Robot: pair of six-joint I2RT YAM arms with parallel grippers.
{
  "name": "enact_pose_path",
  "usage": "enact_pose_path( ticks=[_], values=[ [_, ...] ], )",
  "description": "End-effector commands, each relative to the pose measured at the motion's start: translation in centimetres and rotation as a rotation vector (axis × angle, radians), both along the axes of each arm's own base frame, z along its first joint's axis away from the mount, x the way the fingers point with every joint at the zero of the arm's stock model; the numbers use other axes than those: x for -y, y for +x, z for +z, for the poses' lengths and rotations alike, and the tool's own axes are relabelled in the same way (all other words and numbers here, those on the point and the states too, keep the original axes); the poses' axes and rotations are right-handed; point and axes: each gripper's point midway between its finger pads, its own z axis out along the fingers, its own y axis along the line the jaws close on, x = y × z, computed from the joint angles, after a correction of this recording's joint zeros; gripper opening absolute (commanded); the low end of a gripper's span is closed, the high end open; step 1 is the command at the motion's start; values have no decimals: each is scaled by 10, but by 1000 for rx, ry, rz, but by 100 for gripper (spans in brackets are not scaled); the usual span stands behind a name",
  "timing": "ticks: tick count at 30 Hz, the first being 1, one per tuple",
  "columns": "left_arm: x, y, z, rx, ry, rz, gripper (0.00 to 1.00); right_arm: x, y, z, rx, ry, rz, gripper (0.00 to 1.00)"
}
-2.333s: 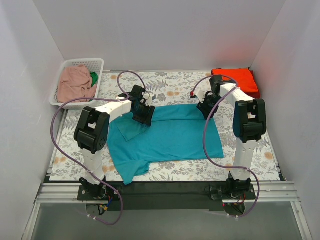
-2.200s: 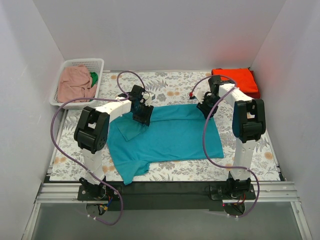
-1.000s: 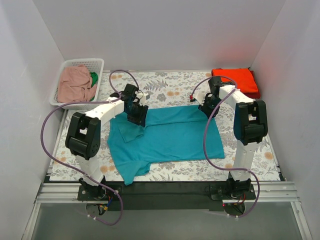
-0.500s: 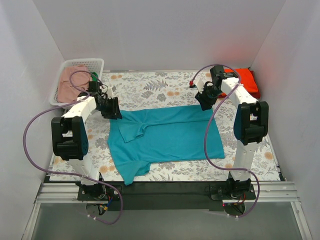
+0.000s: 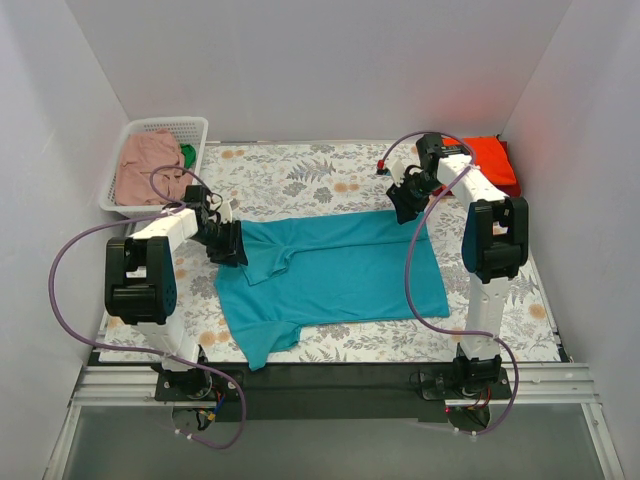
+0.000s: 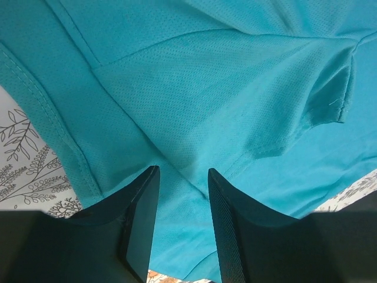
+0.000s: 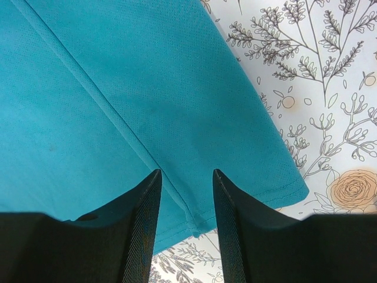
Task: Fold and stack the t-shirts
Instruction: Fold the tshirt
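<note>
The teal-blue t-shirt point(image 5: 335, 272) lies spread on the floral table cloth, one sleeve sticking out at the near left. My left gripper point(image 5: 230, 245) is open just above the shirt's far left corner; in the left wrist view point(image 6: 182, 180) its jaws straddle the teal cloth point(image 6: 206, 100) without closing on it. My right gripper point(image 5: 405, 208) is open over the shirt's far right corner; the end of the folded edge lies between its jaws. The orange-red shirt point(image 5: 485, 160) lies folded at the far right. The dusty pink shirt point(image 5: 145, 165) and a bit of green cloth point(image 5: 187, 155) lie in the basket.
The white lattice basket point(image 5: 185, 125) stands at the far left corner. White walls close in the table on three sides. The floral table cloth point(image 5: 320, 175) shows bare behind the teal shirt.
</note>
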Motion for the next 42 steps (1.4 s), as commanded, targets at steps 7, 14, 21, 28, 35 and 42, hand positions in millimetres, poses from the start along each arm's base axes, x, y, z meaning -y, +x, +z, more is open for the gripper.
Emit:
enact_pose_path(
  ticks=[7, 14, 21, 28, 35, 42],
  values=[
    [6, 14, 10, 56, -18, 4, 38, -3, 2, 8, 2, 13, -4, 46],
    [7, 20, 7, 55, -11, 1, 38, 0, 4, 10, 18, -5, 2, 45],
    [11, 23, 6, 55, -15, 1, 38, 0, 4, 9, 19, -10, 2, 45],
    [13, 23, 5, 53, -18, 1, 33, 1, 4, 9, 21, -12, 3, 45],
    [13, 22, 2, 48, -10, -4, 16, 2, 4, 8, 20, -17, 5, 44],
    [14, 21, 15, 66, -9, -5, 0, 3, 2, 5, 12, -22, 6, 44]
  ],
)
